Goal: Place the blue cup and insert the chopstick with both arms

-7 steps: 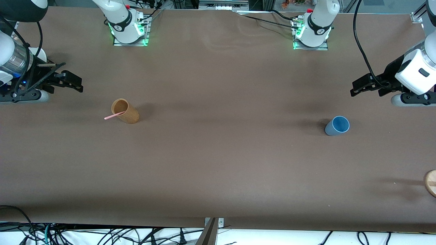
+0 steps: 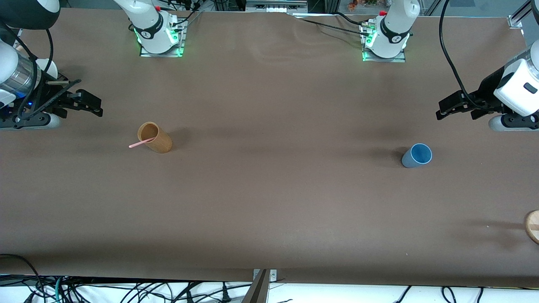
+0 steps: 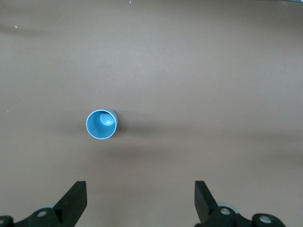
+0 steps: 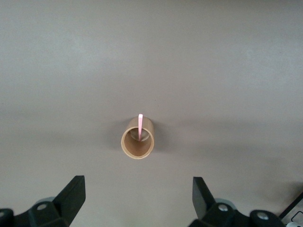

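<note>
The blue cup [image 2: 417, 155] stands upright on the brown table toward the left arm's end; it also shows in the left wrist view [image 3: 101, 124]. The pale pink chopstick [image 2: 141, 143] leans out of the tan wooden holder [image 2: 155, 137] toward the right arm's end; both show in the right wrist view, the chopstick [image 4: 140, 124] in the holder [image 4: 138, 143]. My left gripper [image 2: 441, 110] is open and empty, up in the air beside the cup; it also shows in its wrist view [image 3: 140, 201]. My right gripper [image 2: 97, 106] is open and empty, up in the air beside the holder; it also shows in its wrist view [image 4: 137, 198].
A round wooden disc [image 2: 532, 226] sits at the table's edge at the left arm's end, nearer to the front camera than the cup. Cables hang below the table's front edge [image 2: 269, 277].
Both grippers have drifted slightly; the left gripper has moved a little toward its end of the table. The cup, holder and chopstick have not moved.
</note>
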Tool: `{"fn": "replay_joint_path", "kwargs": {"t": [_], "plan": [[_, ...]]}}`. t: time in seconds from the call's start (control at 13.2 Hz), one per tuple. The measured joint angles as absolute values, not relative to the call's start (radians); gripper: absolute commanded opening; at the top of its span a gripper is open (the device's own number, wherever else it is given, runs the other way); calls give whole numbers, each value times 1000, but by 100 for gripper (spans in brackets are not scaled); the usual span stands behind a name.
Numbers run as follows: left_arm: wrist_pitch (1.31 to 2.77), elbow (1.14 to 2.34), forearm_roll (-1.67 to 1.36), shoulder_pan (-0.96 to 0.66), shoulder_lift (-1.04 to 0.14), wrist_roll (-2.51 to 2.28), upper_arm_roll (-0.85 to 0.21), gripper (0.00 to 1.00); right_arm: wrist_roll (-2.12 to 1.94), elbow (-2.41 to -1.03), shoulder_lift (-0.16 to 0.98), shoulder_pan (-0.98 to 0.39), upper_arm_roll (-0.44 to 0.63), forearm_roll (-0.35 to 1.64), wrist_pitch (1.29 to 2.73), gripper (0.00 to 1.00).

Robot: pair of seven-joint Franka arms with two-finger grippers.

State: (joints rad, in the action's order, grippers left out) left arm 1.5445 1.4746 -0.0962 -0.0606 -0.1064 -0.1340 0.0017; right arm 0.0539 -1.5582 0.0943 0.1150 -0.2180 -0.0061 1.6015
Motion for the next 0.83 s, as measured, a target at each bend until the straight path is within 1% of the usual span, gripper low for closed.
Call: {"fn": "replay_joint_path", "kwargs": {"t": [0.61, 0.83], "plan": [[1544, 1472, -96, -61, -110, -134, 1, 100, 84, -1558, 94, 114, -219, -6, 1605, 100], [1544, 1473, -96, -61, -147, -134, 2, 100, 86, -1558, 94, 113, -220, -9, 1609, 100]]}}
